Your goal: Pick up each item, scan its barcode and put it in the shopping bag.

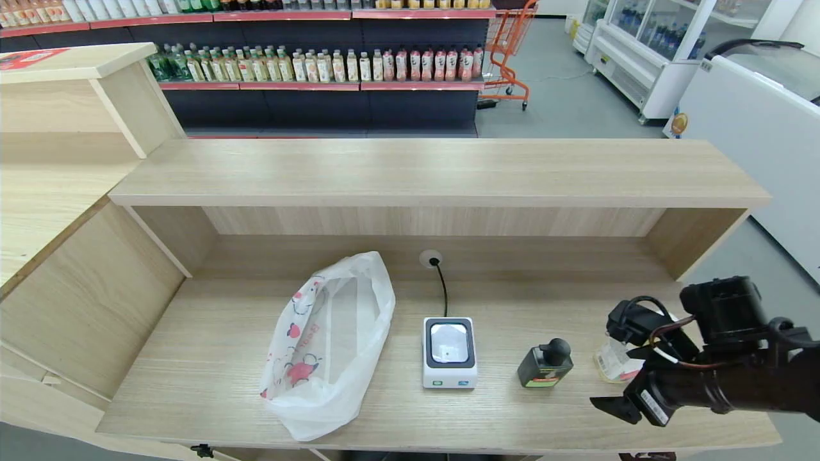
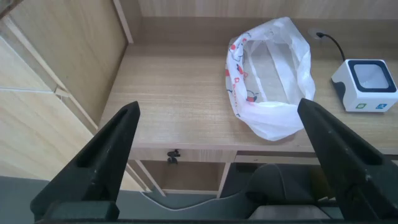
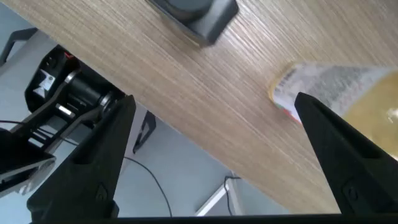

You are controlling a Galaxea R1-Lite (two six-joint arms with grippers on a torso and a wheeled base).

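Right pincer (image 3: 214, 102), black and two-fingered, is hanging over the right end of the light wooden counter (image 1: 192, 384), its fingers spread wide and gripping nothing. Close by one finger, a pale yellowish packet with a white printed label (image 3: 336, 87) is lying on the counter, partly hidden by the arm in the head view. Just to the left of that packet, and apart from it, a small dark bottle with a round black cap (image 1: 545, 365) is standing. A white box-shaped barcode scanner with a dark-framed window (image 1: 449, 352) is sitting near the counter's middle, its black cable (image 1: 443, 288) running back to a round port. Left of the scanner and apart from it, a translucent white plastic shopping bag with red print (image 1: 327, 346) is lying slumped, its mouth gaping open. Left pincer (image 2: 219, 107) is hovering before the counter's front left part, fingers likewise released and empty. Beyond the counter, store shelves of bottled drinks (image 1: 320, 64) are lining the aisle.
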